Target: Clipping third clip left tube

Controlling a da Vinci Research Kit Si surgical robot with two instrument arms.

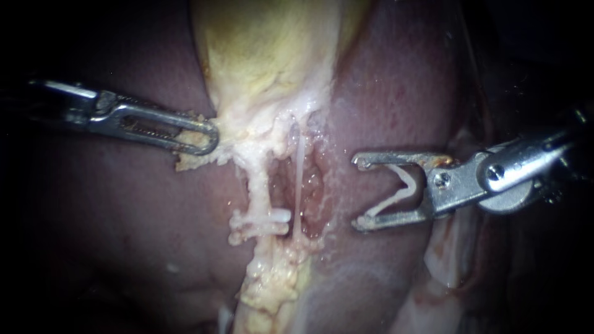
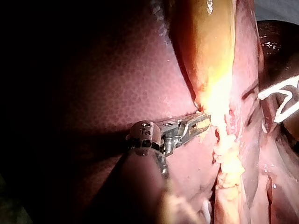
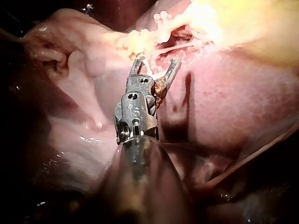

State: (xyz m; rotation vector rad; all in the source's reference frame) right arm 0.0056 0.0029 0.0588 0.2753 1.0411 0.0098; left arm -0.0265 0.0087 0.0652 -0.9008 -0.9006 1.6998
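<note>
My left instrument (image 1: 199, 135) has its jaws closed on the pale lower edge of the gallbladder (image 1: 266, 55). The left wrist view shows the same bite (image 2: 200, 123) just where the yellow wall ends.

My right instrument (image 1: 357, 193) has its jaws standing wide apart, and a loaded clip (image 1: 401, 193) sits in their throat. It is white and V-shaped, with one leg against each jaw.

The left tube (image 1: 258, 185) is ahead of those jaw tips and well clear of them. It is the thicker, ragged strand running down from the gallbladder. A placed clip (image 1: 275, 218) crosses it low down, roughly level with my lower jaw tip. The thin right tube (image 1: 299, 179) hangs between my tips and the left tube, and they are not touching it.

Liver (image 1: 124, 210) lies under and around both instruments. In the right wrist view my jaw tips (image 3: 158, 60) are just short of the pale strands.
</note>
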